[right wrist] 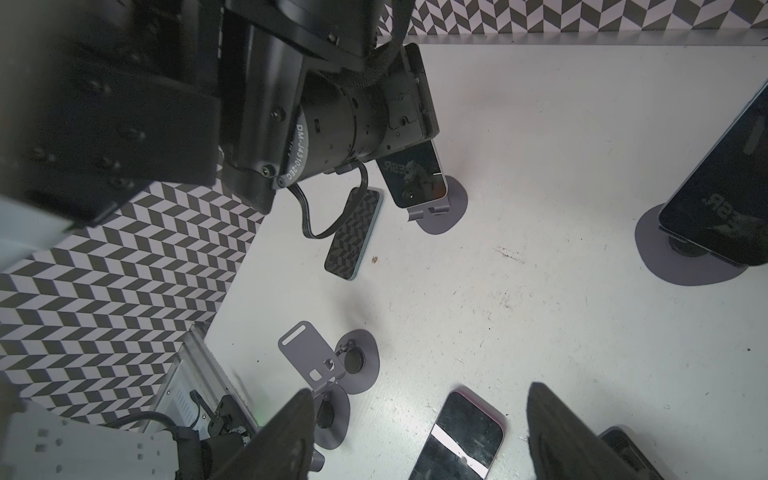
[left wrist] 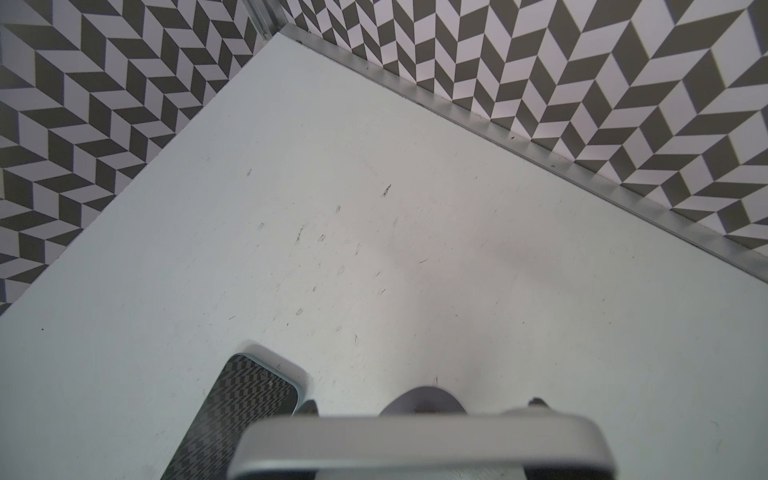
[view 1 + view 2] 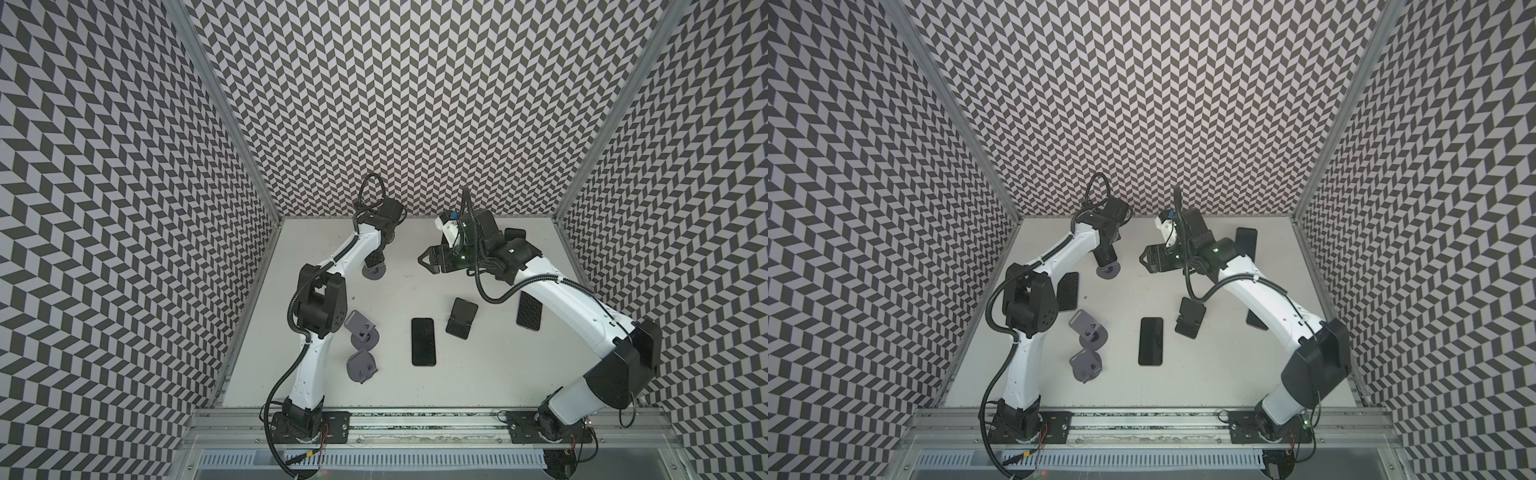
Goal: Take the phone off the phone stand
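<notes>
At the back left a dark phone (image 3: 374, 261) (image 1: 415, 174) leans on a grey phone stand (image 3: 372, 272) (image 1: 451, 208), its lower edge in the stand's lip. My left gripper (image 3: 377, 249) comes down over the phone's upper end and is still open. In the left wrist view the phone's silver edge (image 2: 415, 444) fills the bottom, with the stand's base (image 2: 424, 399) beyond it. My right gripper (image 3: 422, 259) (image 1: 422, 390) hovers open and empty near the middle back, facing the left arm.
A second phone on a stand (image 3: 514, 235) is at the back right. Phones lie flat at the centre (image 3: 423, 341), the right (image 3: 529, 311) and the left (image 3: 1068, 291). Also here are a black folding stand (image 3: 461, 318) and two empty grey stands (image 3: 361, 330) (image 3: 362, 365).
</notes>
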Robot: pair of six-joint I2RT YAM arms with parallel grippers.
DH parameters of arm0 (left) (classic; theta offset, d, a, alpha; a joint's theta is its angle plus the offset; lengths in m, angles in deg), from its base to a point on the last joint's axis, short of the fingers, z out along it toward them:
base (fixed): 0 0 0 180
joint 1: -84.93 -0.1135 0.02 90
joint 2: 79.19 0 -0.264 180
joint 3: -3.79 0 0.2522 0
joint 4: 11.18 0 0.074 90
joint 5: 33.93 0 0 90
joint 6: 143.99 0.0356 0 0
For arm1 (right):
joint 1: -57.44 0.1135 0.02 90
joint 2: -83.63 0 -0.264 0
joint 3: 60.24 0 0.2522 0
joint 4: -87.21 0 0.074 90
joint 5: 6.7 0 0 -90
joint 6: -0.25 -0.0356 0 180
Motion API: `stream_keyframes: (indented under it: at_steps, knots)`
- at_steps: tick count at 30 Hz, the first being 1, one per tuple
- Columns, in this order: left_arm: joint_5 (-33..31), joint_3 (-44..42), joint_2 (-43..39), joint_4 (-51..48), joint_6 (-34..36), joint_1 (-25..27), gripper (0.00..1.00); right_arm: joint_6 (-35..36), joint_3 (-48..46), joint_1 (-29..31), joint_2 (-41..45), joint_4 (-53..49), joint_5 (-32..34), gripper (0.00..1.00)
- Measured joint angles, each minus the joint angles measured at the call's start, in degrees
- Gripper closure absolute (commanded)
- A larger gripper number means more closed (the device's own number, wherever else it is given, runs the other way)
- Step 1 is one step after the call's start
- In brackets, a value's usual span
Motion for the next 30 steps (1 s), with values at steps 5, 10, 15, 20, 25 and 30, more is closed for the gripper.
stream_keyframes:
  at_steps: [5,10,15,20,25,30]
  knots:
    - [-0.2,0.0,0.0,0.0,0.1,0.0,0.31,0.0,0.0,0.0,-0.5,0.0,0.0,0.22]
    - [-0.2,0.0,0.0,0.0,0.1,0.0,0.31,0.0,0.0,0.0,-0.6,0.0,0.0,0.22]
    - [-0.2,0.0,0.0,0.0,0.1,0.0,0.31,0.0,0.0,0.0,-0.6,0.0,0.0,0.23]
    - [-0.2,-0.3,-0.5,0.1,0.1,0.0,0.31,0.0,0.0,0.0,-0.6,0.0,0.0,0.22]
    - [-0.3,-0.4,-2.3,0.3,0.2,0.0,0.31,-0.2,0.0,0.0,-0.6,0.0,0.0,0.23]
    - [-0.7,-0.4,-3.7,0.4,0.3,0.0,0.31,-0.2,0.0,0.0,-0.6,0.0,0.0,0.24]
